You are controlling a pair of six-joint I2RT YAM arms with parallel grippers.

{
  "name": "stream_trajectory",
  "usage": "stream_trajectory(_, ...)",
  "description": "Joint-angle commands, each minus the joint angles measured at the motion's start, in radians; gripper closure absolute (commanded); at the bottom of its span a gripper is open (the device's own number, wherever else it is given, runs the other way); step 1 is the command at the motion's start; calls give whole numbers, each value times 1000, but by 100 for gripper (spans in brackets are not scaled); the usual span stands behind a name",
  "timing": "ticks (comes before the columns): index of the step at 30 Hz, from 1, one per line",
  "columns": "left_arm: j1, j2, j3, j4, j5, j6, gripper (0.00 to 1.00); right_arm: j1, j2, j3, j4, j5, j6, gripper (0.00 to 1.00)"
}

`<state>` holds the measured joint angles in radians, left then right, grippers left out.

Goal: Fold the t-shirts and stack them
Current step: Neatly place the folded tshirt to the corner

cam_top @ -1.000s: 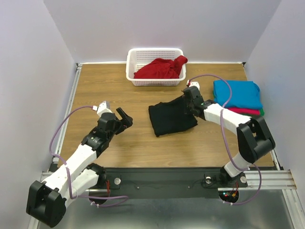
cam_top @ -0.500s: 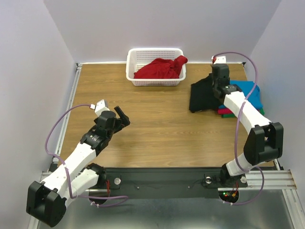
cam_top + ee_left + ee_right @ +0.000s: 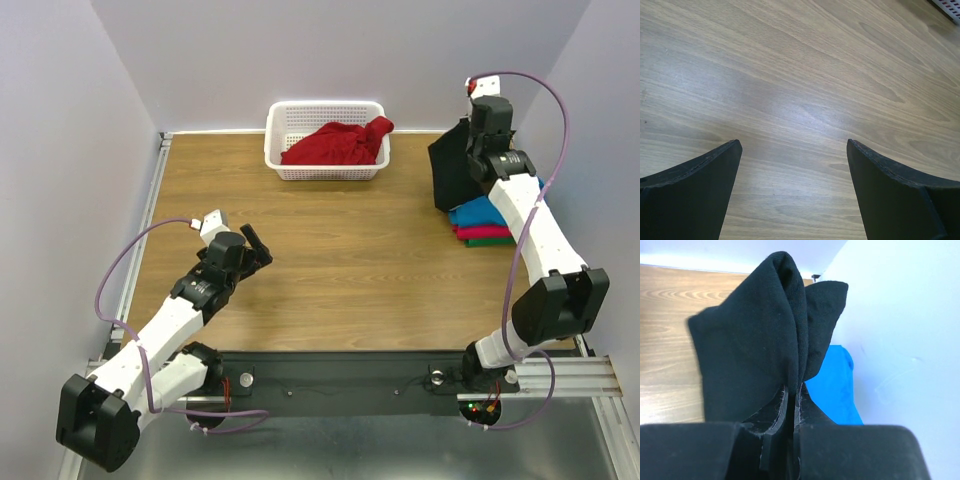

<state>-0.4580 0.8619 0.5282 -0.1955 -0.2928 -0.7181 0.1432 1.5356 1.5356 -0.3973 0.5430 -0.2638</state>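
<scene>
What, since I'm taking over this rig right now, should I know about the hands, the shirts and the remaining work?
Left hand: open, empty, low over the table.
Right hand: shut on the black shirt, lifted off the table by the stack.
Done: blue shirt on top, pink shirt and green shirt under it, all folded.
Red shirt lies crumpled in the basket.
Left: lay the black shirt on the stack, then fold and stack the red one.
</scene>
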Motion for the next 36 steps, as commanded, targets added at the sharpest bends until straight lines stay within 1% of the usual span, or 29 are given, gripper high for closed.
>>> stream_trajectory(1,1,-6,50,-5,-35,8,2,-19,-40,100,-14,3,-6,100)
stream_trajectory(5,1,-6,49,-7,-43,5,2,-36,-37,116,-49,-9,18,100)
stream_trajectory(11,1,9,55,-5,-52,6,2,-111,-2,129,-117,-51,60,100)
stream_trajectory(16,1,31,58,-9,-58,8,2,-169,44,159,-140,-75,49,100)
stream_trajectory(18,2,41,64,-12,-55,11,2,-194,81,193,-149,-100,15,100)
stream_trajectory(22,2,49,69,-15,-62,12,1,-234,150,219,-169,-69,-21,100)
stream_trajectory(29,5,61,81,-22,-77,14,2,-281,233,227,-172,-37,-31,100)
stream_trajectory(36,5,78,79,-30,-85,12,2,-340,377,307,-170,34,-51,99)
